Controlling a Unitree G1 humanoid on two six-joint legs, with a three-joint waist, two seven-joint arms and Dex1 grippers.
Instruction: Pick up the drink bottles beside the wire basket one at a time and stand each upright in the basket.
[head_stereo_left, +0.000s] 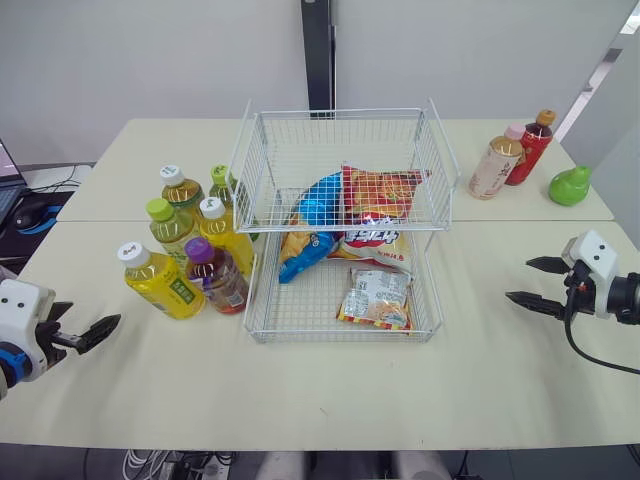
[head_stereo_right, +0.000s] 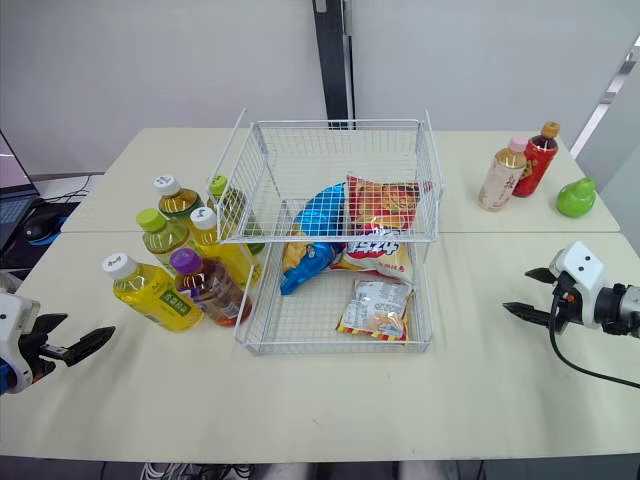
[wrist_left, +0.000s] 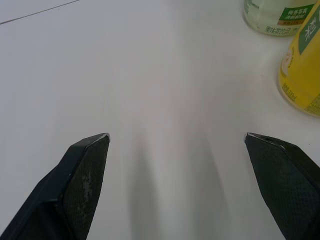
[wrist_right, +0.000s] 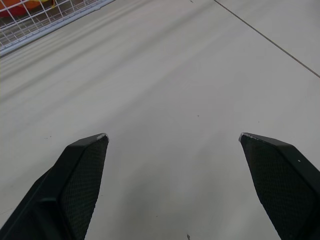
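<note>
**Both grippers spread and empty, six bottles waiting beside the basket**

At the near left edge of the cream surface (head_stereo_left: 300, 400), the left gripper (head_stereo_left: 95, 312) hangs with its fingers spread wide and nothing between them. A strip of bare surface separates it from the bottles.

Six drink bottles (head_stereo_left: 200, 240) stand packed close together just left of the wire basket (head_stereo_left: 340, 338), all of them outside it. The yellow white-capped bottle (head_stereo_left: 160, 283) is nearest the left gripper. The purple-capped bottle (head_stereo_left: 214, 276) stands beside it, close against the basket's wire side.

The two-tier basket sits mid-surface with snack bags (head_stereo_left: 375, 225) on its lower tier. To its right, a broad stretch of open surface runs to the right gripper (head_stereo_left: 517, 280), which is also spread and empty, near the right edge.

At the far right corner, well apart from the basket, a pink-capped bottle (head_stereo_left: 495, 165) and a red bottle (head_stereo_left: 530, 145) stand close together. A green pear-shaped object (head_stereo_left: 570, 185) sits just beside them.

The left wrist view adds the lower part of a yellow bottle body (wrist_left: 302, 75) and a pale green-labelled bottle base (wrist_left: 275, 15), both resting on the surface ahead of the fingers (wrist_left: 82, 175). The right wrist view gives the basket's wire edge (wrist_right: 45, 20) ahead and a thin seam line (wrist_right: 270, 42) across the surface.
</note>
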